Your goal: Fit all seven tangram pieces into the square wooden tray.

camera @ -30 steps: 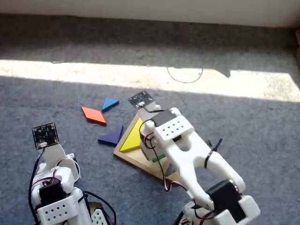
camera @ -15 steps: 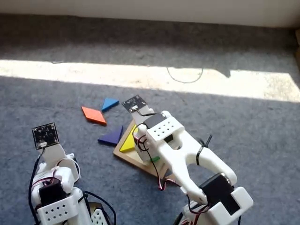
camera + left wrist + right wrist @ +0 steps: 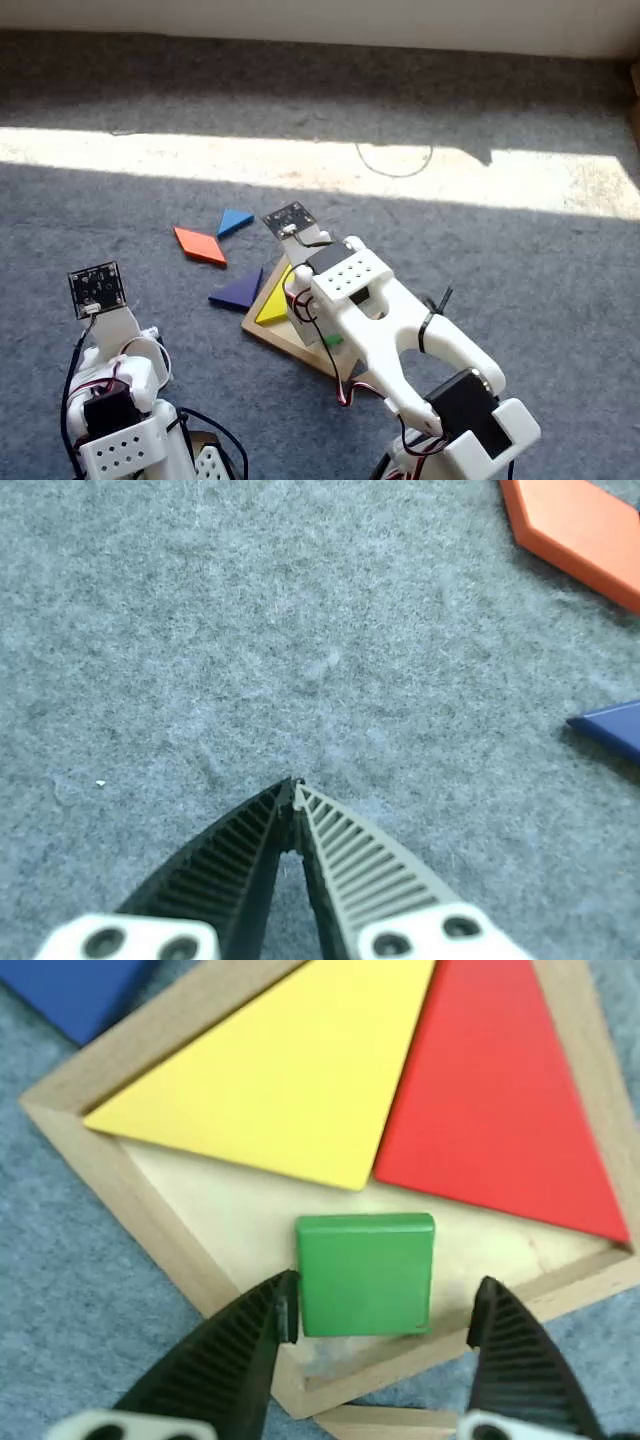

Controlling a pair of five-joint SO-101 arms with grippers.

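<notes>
The square wooden tray point(image 3: 150, 1230) holds a large yellow triangle point(image 3: 280, 1070) and a large red triangle point(image 3: 500, 1110) side by side. A green square point(image 3: 365, 1275) lies flat in the tray below them. My right gripper point(image 3: 385, 1310) is open and straddles the green square; one fingertip point(image 3: 285, 1305) is at its edge and the other stands off it. From above, the right arm point(image 3: 345, 280) covers most of the tray point(image 3: 270, 335). My left gripper point(image 3: 295, 792) is shut and empty over bare carpet, with the orange parallelogram point(image 3: 580, 535) and dark blue triangle point(image 3: 610, 730) off to one side.
On the grey carpet left of the tray lie the orange parallelogram point(image 3: 200, 245), a small blue triangle point(image 3: 235, 221) and the dark blue triangle point(image 3: 240, 291). The left arm point(image 3: 115, 400) is at the near left. A thin wire loop point(image 3: 395, 160) lies in the sunlit strip.
The right arm shifted left and lower over the tray with the green square between one second and half a second ago, then held almost still. The left arm has not moved.
</notes>
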